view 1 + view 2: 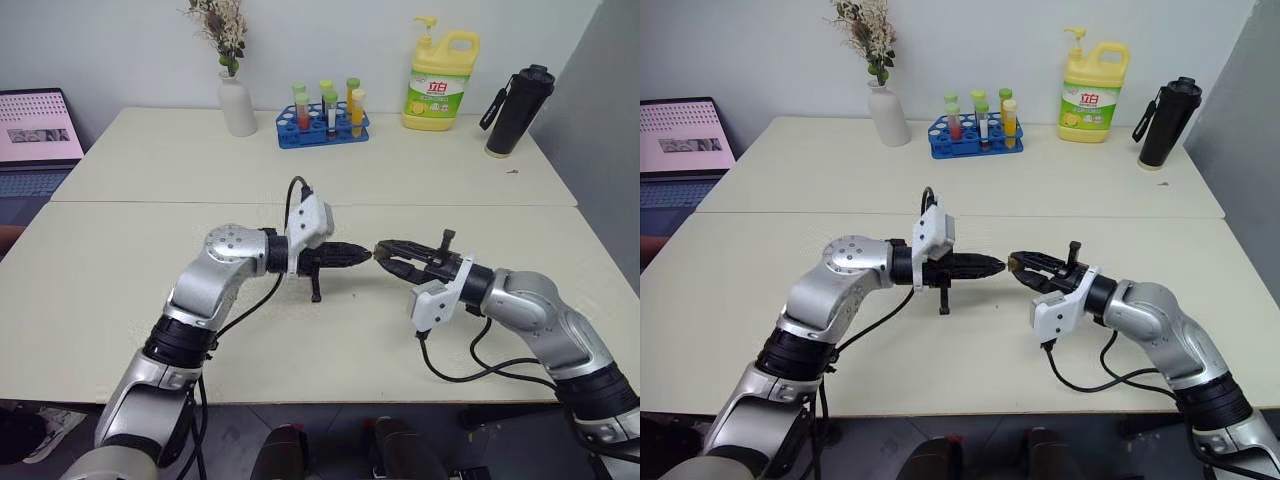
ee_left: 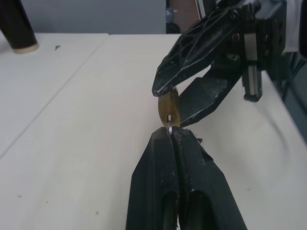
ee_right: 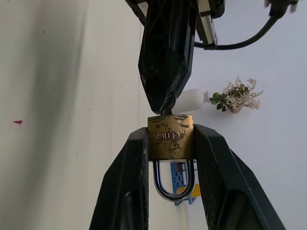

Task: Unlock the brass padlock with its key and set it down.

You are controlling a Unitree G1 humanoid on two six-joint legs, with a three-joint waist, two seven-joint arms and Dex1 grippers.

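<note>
Right gripper [image 3: 170,143] clamps the padlock [image 3: 170,137] between its fingertips, above the table [image 1: 150,290]. Left gripper [image 2: 171,136], jaws pressed together on the key [image 2: 170,127], meets the padlock's keyhole.

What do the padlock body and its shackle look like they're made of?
The brass padlock body looks like brass: yellow-gold metal, dulled and scuffed, with stamped lettering on its face. Its shackle looks like steel, perhaps plated: a thin silvery loop, bright and mirror-like. The alloy itself can't be confirmed by look alone.
</note>
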